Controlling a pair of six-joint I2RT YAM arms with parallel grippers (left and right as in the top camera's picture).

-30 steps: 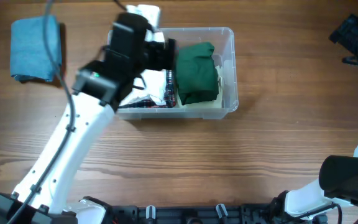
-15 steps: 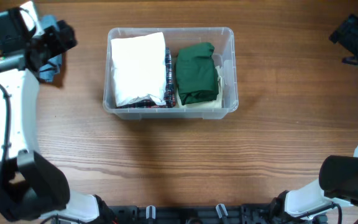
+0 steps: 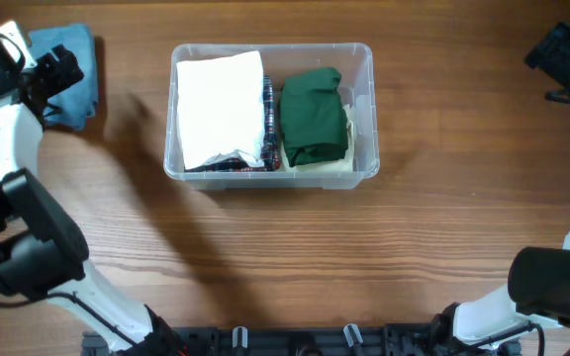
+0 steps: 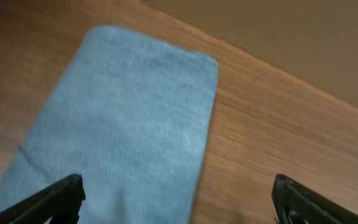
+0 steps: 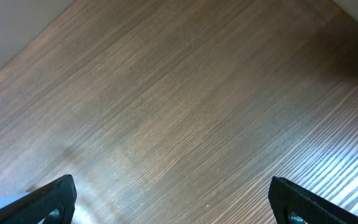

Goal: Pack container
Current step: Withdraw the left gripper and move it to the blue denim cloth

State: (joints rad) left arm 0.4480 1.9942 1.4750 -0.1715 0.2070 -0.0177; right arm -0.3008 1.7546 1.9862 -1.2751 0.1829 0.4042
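Left end effector (image 4: 177, 186) wide above blue cloth (image 4: 129, 124), well apart from container (image 3: 366, 109). Inside: white fold (image 3: 221, 94) beside green fold (image 3: 314, 116). Right end effector (image 5: 173, 193) wide over tabletop (image 5: 179, 93).

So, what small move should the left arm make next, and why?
Probably lower the left end effector straight down onto the blue cloth and close. Its jaws stand open over the cloth, which lies on the table outside the container, where a white cloth and a green cloth already sit.
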